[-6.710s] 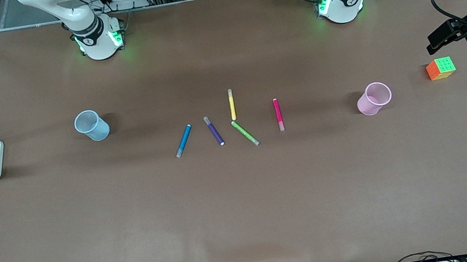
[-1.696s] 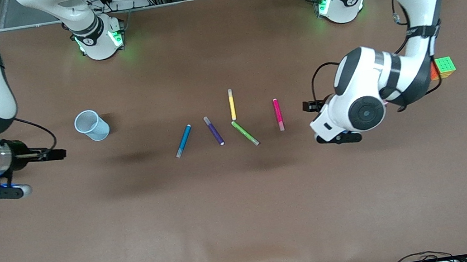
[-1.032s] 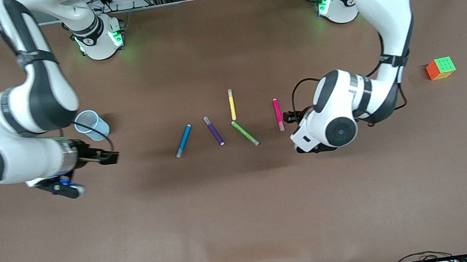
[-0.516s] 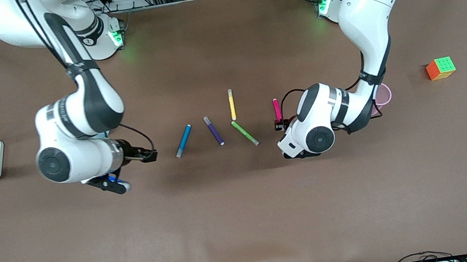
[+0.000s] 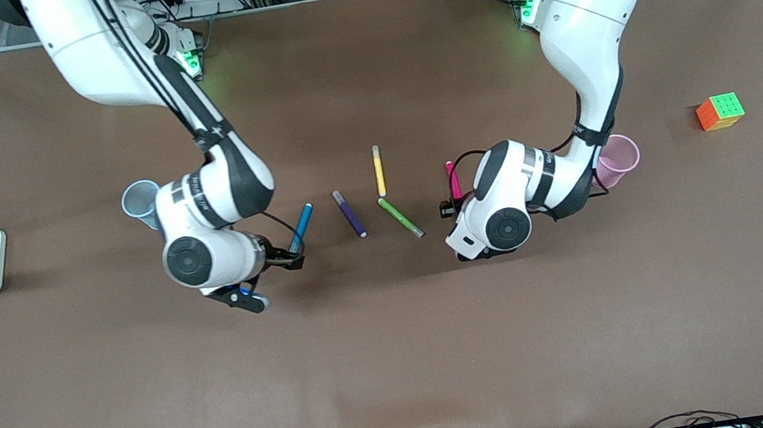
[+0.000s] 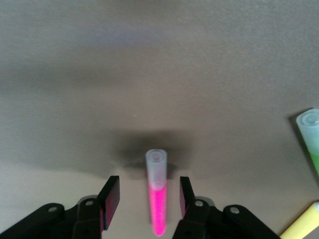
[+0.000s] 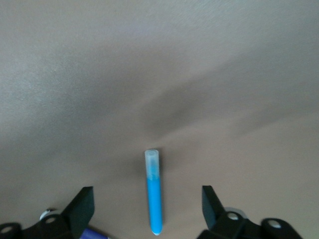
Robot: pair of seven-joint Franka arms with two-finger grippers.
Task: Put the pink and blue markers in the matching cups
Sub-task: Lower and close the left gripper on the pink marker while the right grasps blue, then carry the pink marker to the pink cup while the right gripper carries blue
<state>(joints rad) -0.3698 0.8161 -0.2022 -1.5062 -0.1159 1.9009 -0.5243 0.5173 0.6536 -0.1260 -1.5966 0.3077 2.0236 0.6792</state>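
Left gripper (image 6: 144, 196): low over the table, fingers apart, not yet touching the pink marker (image 6: 157, 199) lying between them.
Right gripper (image 7: 147, 204): fingers spread wide, straddling the blue marker (image 7: 154, 196) with clear gaps.
Pink cup (image 5: 619, 159): upright, partly hidden by the left arm, toward its end of the table.
Blue cup (image 5: 139, 200): upright, beside the right arm, toward its end.
Pink marker: flat on the table.
Blue marker: flat on the table.

The bench (image 5: 402, 360) was matte brown. The blue marker (image 5: 302, 223) was bright blue with a pale end, the pink marker (image 6: 157, 199) magenta with a translucent greyish end. Beside them lay purple (image 5: 350, 214), yellow (image 5: 378, 170) and green (image 5: 400, 217) pens. The cups were pale blue (image 5: 138, 201) and pale pink (image 5: 620, 156). At right, the puzzle cube (image 5: 719, 111) showed green and orange faces.
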